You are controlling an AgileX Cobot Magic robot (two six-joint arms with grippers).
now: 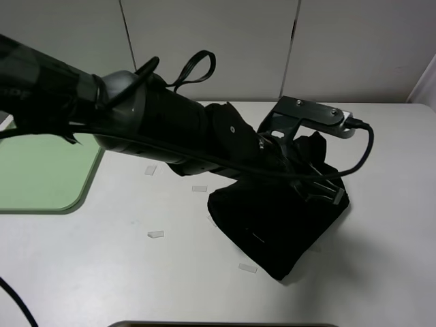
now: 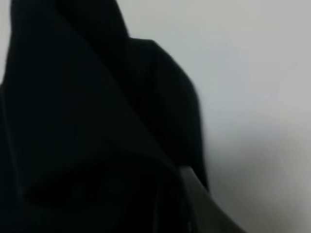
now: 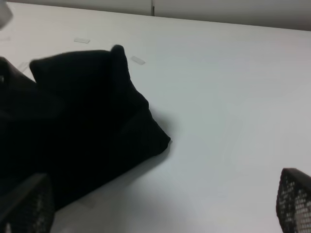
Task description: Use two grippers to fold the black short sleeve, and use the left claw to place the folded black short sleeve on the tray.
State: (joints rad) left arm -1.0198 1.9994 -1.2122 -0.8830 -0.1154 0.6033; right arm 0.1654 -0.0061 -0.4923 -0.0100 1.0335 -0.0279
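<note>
Nearest the camera, the white table [image 1: 102, 272] carries a few small pale tape bits [image 1: 156, 234], and a dark edge at 6 o'clock is cut off by the frame. The right gripper [image 3: 163, 194] shows only in its own wrist view. Its two mesh-faced fingers [image 3: 294, 201] stand spread wide, each cropped by the frame, with bare table between them.

Further in, at about 4 o'clock from the table's middle, the shirt [image 1: 272, 231] sits as a bunched black bundle. Its lower end rests on the table and its top rises to the left gripper [image 1: 327, 191]. That gripper's jaws are buried in the folds. They seem pressed together on the cloth, though the left wrist view gives only blurred black fabric. A silver bracket [image 1: 310, 112] stands above the bundle.

At 9 o'clock the green tray [image 1: 41, 180] lies well apart from the shirt, cut off by the frame and partly hidden under the left arm [image 1: 136, 122]. Grey wall panels [image 1: 225, 48] close the far side.
</note>
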